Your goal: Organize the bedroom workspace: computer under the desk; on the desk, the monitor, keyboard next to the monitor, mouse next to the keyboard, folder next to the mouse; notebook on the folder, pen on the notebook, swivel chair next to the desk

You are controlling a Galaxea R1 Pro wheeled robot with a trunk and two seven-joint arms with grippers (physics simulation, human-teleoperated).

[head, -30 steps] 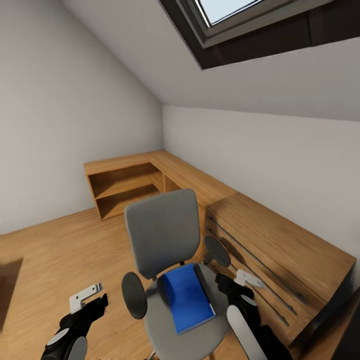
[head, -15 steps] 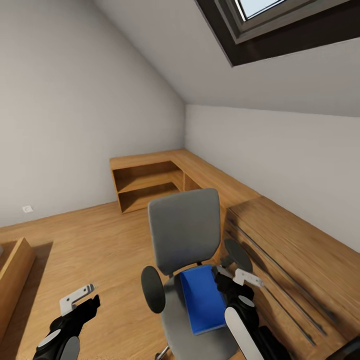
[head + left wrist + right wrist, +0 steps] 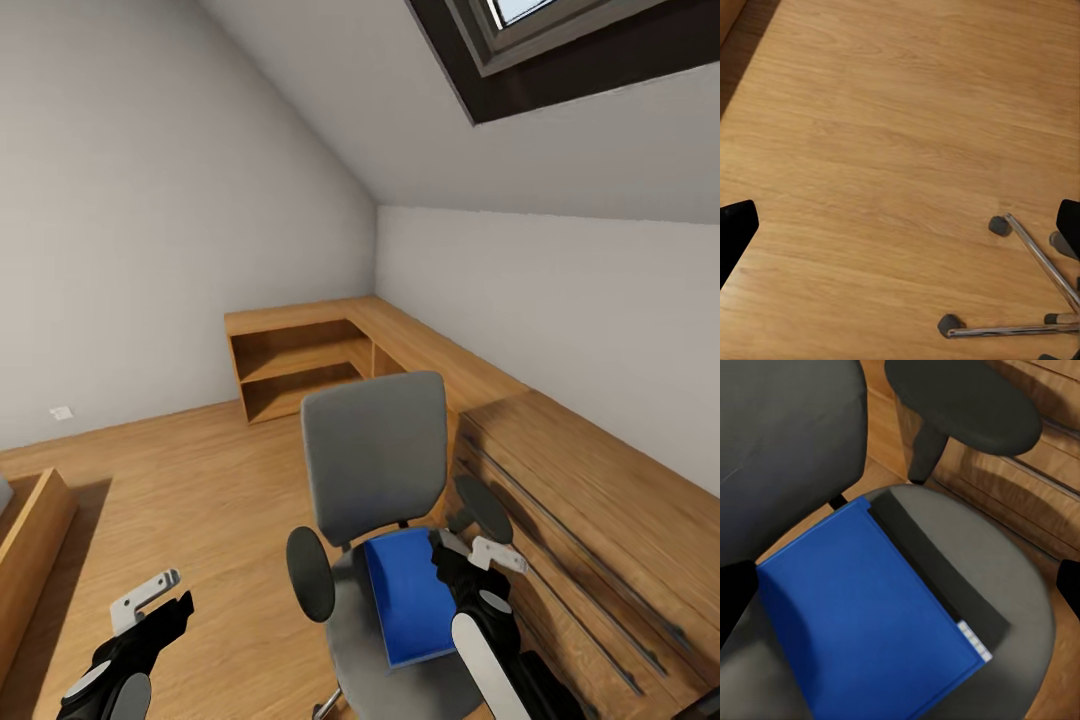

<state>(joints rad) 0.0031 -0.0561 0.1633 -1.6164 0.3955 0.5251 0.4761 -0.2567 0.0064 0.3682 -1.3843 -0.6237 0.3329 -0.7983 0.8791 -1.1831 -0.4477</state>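
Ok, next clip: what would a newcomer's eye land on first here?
First the bright blue folder lying on the seat of the grey swivel chair, right in front of the robot. The right pincer hovers at the folder's edge, open, while the left pincer hangs over bare wood floor. Behind the chair a low wooden shelf unit runs along the sloped wall under a skylight.
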